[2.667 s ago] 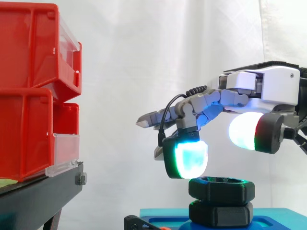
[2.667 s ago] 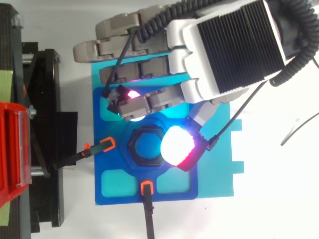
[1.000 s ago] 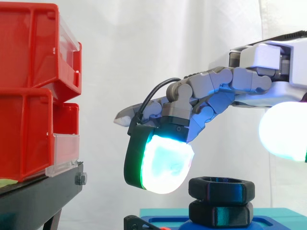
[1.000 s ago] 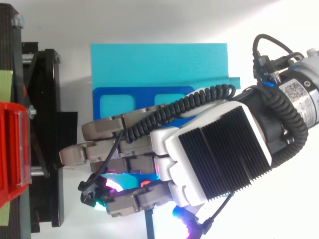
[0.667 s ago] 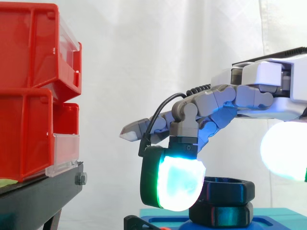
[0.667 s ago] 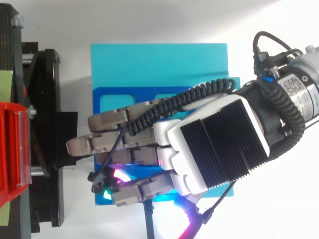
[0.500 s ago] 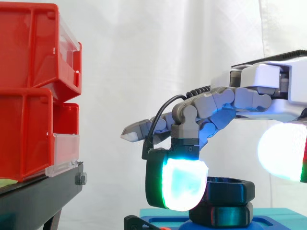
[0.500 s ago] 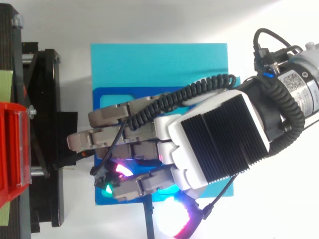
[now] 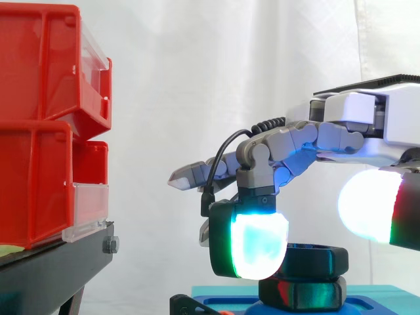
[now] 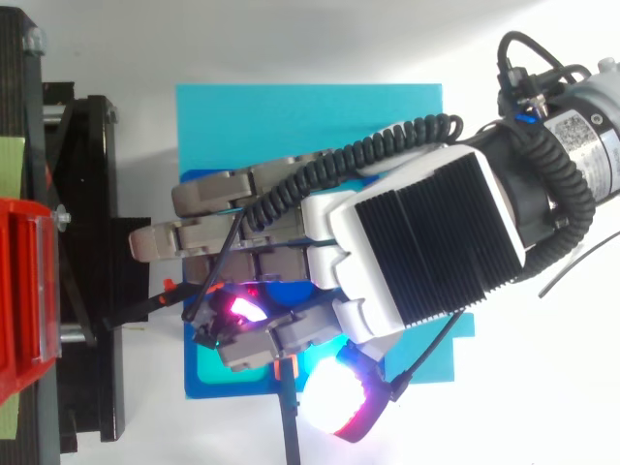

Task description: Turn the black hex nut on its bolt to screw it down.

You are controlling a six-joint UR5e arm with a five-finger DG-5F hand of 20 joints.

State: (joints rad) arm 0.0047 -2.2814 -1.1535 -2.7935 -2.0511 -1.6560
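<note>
Sideways on, the black hex nut (image 9: 318, 259) sits low; the hand (image 9: 354, 121) hovers above it, unclenched and gripping nothing, one glowing pad (image 9: 252, 246) at the nut's left. From above, the hand (image 10: 426, 252) overlies the nut; pinching opposite flats before twisting seems wise.

A white tabletop (image 10: 291, 44) carries a cyan base plate (image 10: 291, 126), lying flat. Close beside the plate's edge stands a black stand (image 10: 92, 165), bearing red bins (image 9: 39, 125).
</note>
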